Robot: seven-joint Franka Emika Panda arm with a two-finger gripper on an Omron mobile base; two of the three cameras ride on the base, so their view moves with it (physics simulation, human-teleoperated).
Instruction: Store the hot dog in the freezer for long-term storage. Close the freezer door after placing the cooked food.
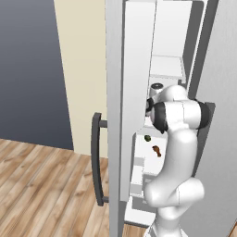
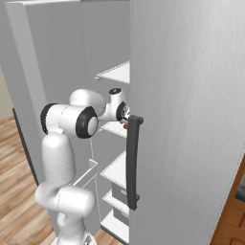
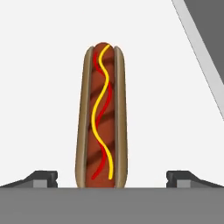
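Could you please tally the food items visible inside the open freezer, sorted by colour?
Orange-red sausage in a tan bun: 1, the hot dog, lying on a white shelf between the open gripper fingers.
Green: 1, a small round item.
Dark brown: 1, a small lump.
Total: 3

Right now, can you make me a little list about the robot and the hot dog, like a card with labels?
Place: inside the freezer, on a white shelf
Hot dog: sausage in a tan bun with yellow and red squiggles, lying flat
Gripper: open, one fingertip on each side of the hot dog, not touching it
Freezer door: swung open, dark bar handle facing out
Other food: small green round item and small brown lump on a lower shelf
Left to do: back the arm out and shut the door
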